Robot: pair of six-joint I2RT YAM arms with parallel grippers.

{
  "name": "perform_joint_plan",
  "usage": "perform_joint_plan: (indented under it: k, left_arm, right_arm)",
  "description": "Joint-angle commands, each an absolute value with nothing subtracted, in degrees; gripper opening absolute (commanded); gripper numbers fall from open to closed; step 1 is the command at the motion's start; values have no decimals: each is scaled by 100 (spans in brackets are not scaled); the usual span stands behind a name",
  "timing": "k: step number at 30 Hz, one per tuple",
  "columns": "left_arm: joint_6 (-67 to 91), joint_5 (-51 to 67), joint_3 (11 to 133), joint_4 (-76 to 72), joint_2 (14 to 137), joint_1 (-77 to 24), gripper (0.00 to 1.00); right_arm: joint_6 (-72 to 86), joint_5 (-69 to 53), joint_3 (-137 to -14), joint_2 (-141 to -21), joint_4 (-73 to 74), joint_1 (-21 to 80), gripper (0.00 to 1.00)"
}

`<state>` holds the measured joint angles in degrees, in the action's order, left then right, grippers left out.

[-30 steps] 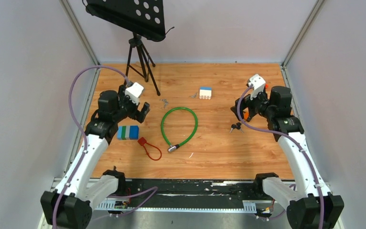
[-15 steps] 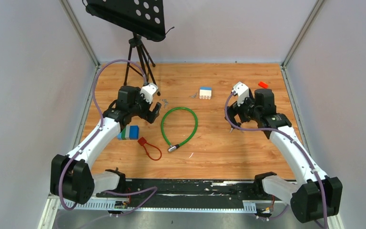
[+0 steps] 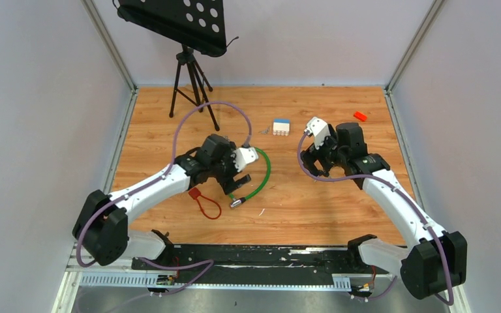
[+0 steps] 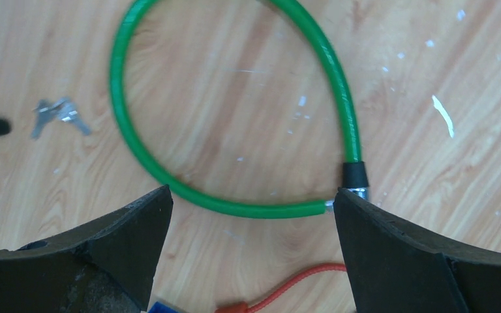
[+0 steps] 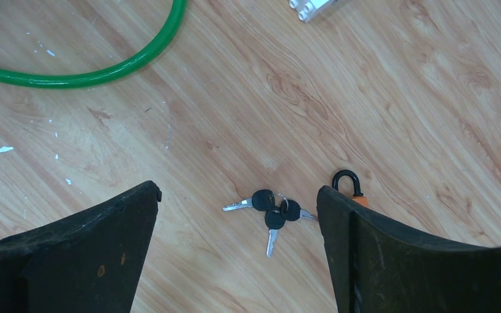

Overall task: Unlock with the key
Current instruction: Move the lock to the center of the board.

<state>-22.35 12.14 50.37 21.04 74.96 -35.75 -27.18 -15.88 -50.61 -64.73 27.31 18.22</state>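
The green cable lock [image 3: 265, 171] lies looped on the wooden table, its black and metal end [image 4: 354, 178] by my left gripper's right finger. My left gripper [image 4: 251, 203] hangs open over the loop's near side [image 4: 248, 208], holding nothing. A bunch of black-headed keys [image 5: 273, 210] lies flat on the wood, with a small orange padlock [image 5: 351, 187] just to its right. My right gripper [image 5: 238, 193] stands open above the keys, one finger on each side of them, not touching. In the top view my right gripper [image 3: 318, 162] covers the keys.
A pair of silver keys [image 4: 59, 116] lies left of the loop. A red cord loop [image 3: 207, 203] lies near the lock's end. A white and blue block [image 3: 281, 126], a small red block [image 3: 360, 116] and a black tripod stand [image 3: 192, 78] stand farther back.
My left arm swung right and nearer, from beside the blue and green block to over the green cable. My right arm moved left over the keys, its jaws narrowing slightly.
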Motion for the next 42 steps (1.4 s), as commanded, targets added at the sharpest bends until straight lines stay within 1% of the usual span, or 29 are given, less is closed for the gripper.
perform_joint_plan:
  k: [1,7,14,22,32,42]
  left_arm:
    - [-2790,783,5311,2467,7956,-4053,100]
    - [-2786,753,5494,2603,8455,-4439,99]
    - [-2654,1186,5668,2896,8819,-4553,91]
    - [-2495,1444,5739,2926,9193,-4555,89]
    - [-1965,1505,6382,2900,9983,-4554,67]
    - [-1458,1775,7177,2966,10904,-4557,49]
  right_arm:
    - [-2846,-1403,-5068,-6305,2659,1828,91]
    - [-2860,-1292,-5027,-6146,2613,1828,91]
    - [-2897,-1170,-5019,-6161,2603,1828,91]
    - [-2960,-882,-5035,-6022,2590,1819,91]
    - [-3082,-248,-4874,-5520,2769,1820,91]
    - [-3091,220,-4558,-4994,2831,1817,91]
